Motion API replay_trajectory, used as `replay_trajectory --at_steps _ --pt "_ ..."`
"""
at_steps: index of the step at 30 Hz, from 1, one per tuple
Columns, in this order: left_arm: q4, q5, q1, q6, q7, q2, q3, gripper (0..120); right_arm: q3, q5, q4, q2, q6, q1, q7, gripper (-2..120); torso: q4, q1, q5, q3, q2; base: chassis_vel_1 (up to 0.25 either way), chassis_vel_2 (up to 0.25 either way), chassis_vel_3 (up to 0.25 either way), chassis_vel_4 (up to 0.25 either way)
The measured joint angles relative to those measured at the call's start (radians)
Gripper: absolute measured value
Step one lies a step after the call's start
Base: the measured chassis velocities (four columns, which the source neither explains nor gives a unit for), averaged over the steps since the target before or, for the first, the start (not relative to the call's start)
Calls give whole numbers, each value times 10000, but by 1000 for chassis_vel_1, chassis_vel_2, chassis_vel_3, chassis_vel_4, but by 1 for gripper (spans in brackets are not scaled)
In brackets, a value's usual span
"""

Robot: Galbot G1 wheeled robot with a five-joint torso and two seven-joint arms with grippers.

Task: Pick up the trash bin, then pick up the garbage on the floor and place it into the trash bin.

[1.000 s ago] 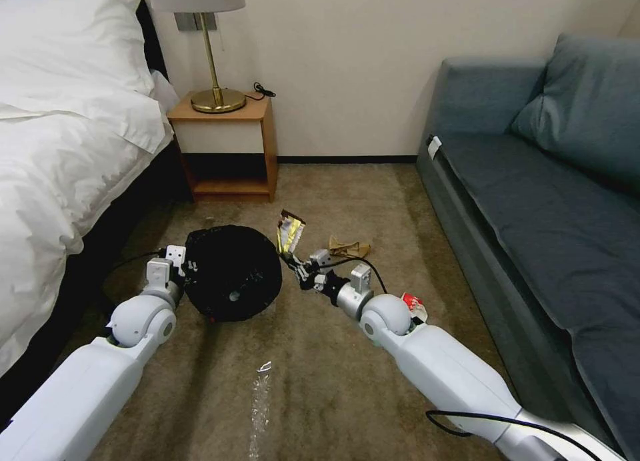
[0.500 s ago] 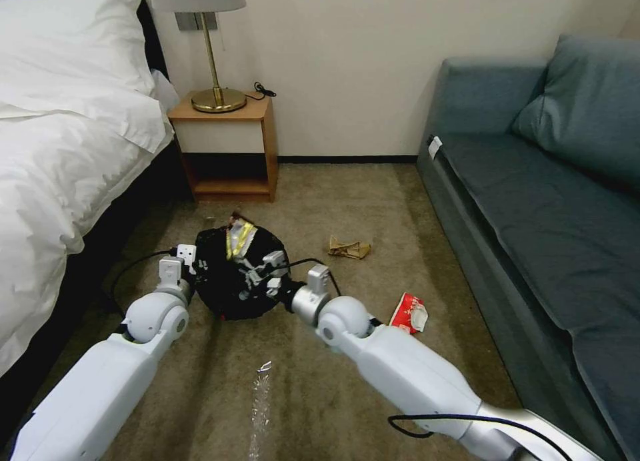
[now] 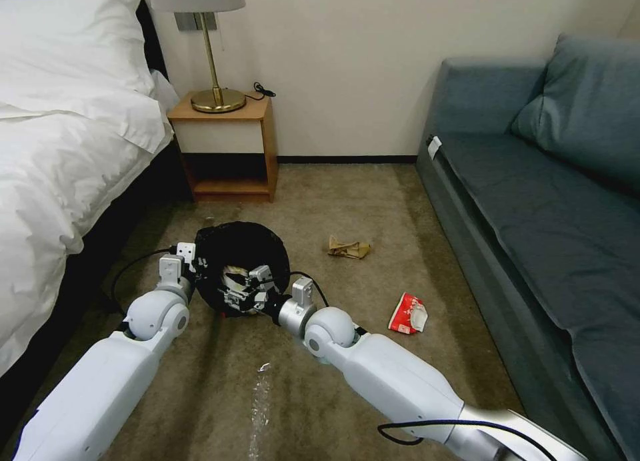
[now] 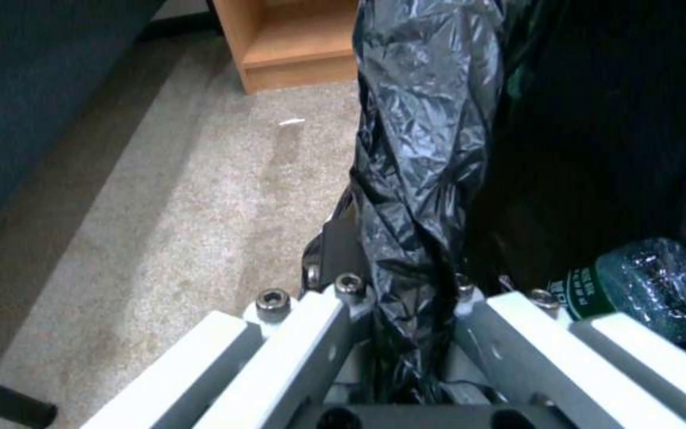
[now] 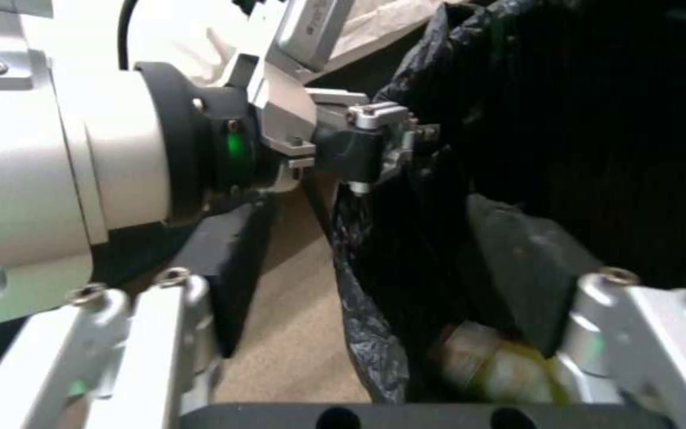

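Note:
The trash bin (image 3: pixel 267 248), lined with crinkled black plastic, hangs tilted just above the carpet. My left gripper (image 3: pixel 191 264) is shut on its rim, the liner (image 4: pixel 423 149) pinched between the fingers. My right gripper (image 3: pixel 245 289) reaches into the bin's mouth, open, with its jaws wide apart. The yellow-green wrapper (image 5: pixel 502 369) lies loose in the bin beneath the right gripper (image 5: pixel 375 250). A clear bottle with a green label (image 4: pixel 637 289) also rests inside. Crumpled brown paper (image 3: pixel 349 248) and a red-and-white packet (image 3: pixel 408 313) lie on the carpet to the right.
A white bed (image 3: pixel 60 148) runs along the left. A wooden nightstand (image 3: pixel 230 148) with a brass lamp (image 3: pixel 217 81) stands at the back wall. A blue-grey sofa (image 3: pixel 533 201) lines the right. Carpet between them is open, with a small white scrap (image 3: pixel 265 366) near me.
My right gripper carried the yellow-green wrapper leftward from the floor to over the bin and opened. The wrapper now lies inside. The left gripper kept its hold on the rim.

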Motion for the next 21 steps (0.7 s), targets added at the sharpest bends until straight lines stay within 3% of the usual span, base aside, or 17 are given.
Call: replay_trajectory --at_steps 1,4,7,9,16,21 --pt "0 0 0 0 0 0 0 1 0 0 0 0 0 0 0 68 0 0 0 0 0 0 0 0 0" --pt "13 105 104 -68 26 -98 -94 1 40 -70 -25 -74 12 -1 15 85 -1 0 0 0 0 0 0 0 0" --pt "19 166 155 -106 33 -127 -129 1 65 -95 -35 -90 15 -4 21 90 0 0 0 0 0 0 0 0 0" --pt "12 363 427 -195 81 -173 -298 1 222 -127 -3 -179 19 -52 103 99 0 0 0 0 0 0 0 0 0" --pt "-19 588 700 -297 155 -93 -621 1 385 -196 45 -458 39 -52 215 100 -2 0 0 0 0 0 0 0 0" --pt "21 599 868 -401 171 -28 -996 1 711 -548 -731 -518 394 178 -56 100 1 0 2 -1 0 0 0 0 0"
